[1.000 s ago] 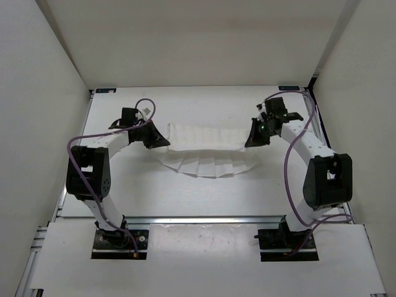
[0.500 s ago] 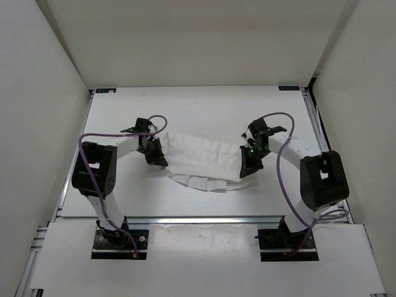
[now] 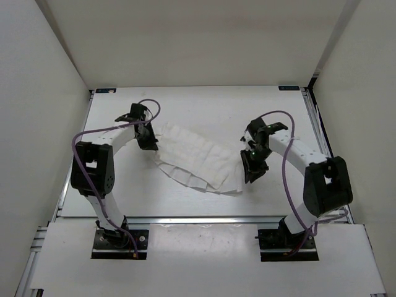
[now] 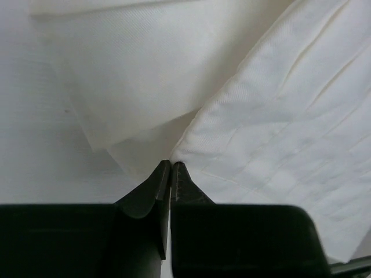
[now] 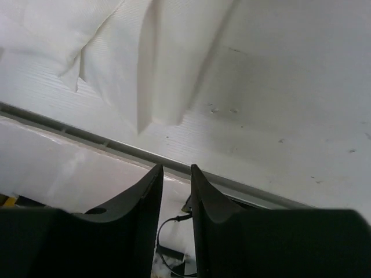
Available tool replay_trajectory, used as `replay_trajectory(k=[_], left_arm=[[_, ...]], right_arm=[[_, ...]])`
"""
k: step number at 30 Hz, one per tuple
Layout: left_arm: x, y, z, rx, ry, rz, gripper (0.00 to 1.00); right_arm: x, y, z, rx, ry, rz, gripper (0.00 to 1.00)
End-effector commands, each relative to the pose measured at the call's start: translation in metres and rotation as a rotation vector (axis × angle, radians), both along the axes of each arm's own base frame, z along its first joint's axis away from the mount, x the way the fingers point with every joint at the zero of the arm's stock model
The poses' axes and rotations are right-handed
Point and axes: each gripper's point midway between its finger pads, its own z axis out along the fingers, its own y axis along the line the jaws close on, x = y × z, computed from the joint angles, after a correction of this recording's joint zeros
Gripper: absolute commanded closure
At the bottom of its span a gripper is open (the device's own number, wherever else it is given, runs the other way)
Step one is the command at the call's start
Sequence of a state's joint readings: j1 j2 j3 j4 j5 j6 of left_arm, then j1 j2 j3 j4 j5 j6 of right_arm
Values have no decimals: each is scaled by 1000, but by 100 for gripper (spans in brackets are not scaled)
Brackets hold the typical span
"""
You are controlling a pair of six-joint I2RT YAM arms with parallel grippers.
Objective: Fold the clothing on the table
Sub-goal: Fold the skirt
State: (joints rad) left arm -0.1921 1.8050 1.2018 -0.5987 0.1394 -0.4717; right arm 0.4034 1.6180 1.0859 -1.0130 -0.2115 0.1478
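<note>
Lying creased, clothing [image 3: 198,162] pinched at left fingers [image 4: 148,197], apart from right fingers [image 5: 139,200].

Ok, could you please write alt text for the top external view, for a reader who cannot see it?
A wrinkled white clothing piece lies slanted across the middle of a white table, seen from above. The left gripper is at its far left end and the right gripper at its near right end.
</note>
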Motion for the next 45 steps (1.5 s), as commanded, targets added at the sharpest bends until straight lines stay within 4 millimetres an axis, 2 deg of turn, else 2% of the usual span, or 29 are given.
replay_trajectory(k=[1,3,5,7,9,12,14,15,16,17,19,24,26,30,32,33,35,36,38,39,41,45], left_arm=[[34,8,69,1,-191,47,86],[40,9,91,-4,-233,49,76],[44,4,112,-9,-295,51,62],[49,-1,132,-20,-373,62,55],[50,-3,145,-7,-415,60,52],[58,-9,149,66,-427,7,52],[63,-19,138,108,-412,-63,54],[64,-24,131,114,-408,-88,54],[68,-25,133,153,-425,-113,54],[72,-24,125,208,-418,-114,55],[80,-22,123,326,-438,-153,55],[103,15,107,623,-433,-79,57],[116,25,99,657,-428,-59,58],[138,36,86,583,-417,-2,58],[151,45,74,616,-402,29,66],[159,46,81,637,-419,41,69],[166,51,64,680,-386,42,90],[169,51,65,682,-386,53,93],[169,53,45,709,-339,52,98],[168,54,46,730,-332,55,99],[162,54,32,770,-293,44,99],[140,49,4,747,-211,7,100]], right_arm=[[16,-1,47,43,-125,-39,68],[27,5,56,72,-176,-67,68],[45,13,66,121,-249,-86,68],[59,19,67,148,-260,-107,68],[70,22,62,148,-258,-127,69],[78,28,49,181,-248,-161,66],[80,30,43,232,-236,-192,56],[78,31,39,254,-221,-212,36],[79,29,36,257,-220,-224,27],[79,27,31,258,-203,-251,22],[77,26,26,263,-194,-262,21],[70,28,18,250,-173,-261,21],[61,30,17,265,-148,-260,20],[50,31,15,283,-114,-265,21],[45,30,15,290,-96,-278,23],[41,29,14,291,-82,-276,24],[35,27,12,278,-54,-288,25],[31,25,10,264,-46,-285,25],[30,24,11,269,-34,-283,24],[29,23,11,270,-30,-288,23],[31,20,13,281,-37,-299,23],[39,19,21,366,-67,-338,23]])
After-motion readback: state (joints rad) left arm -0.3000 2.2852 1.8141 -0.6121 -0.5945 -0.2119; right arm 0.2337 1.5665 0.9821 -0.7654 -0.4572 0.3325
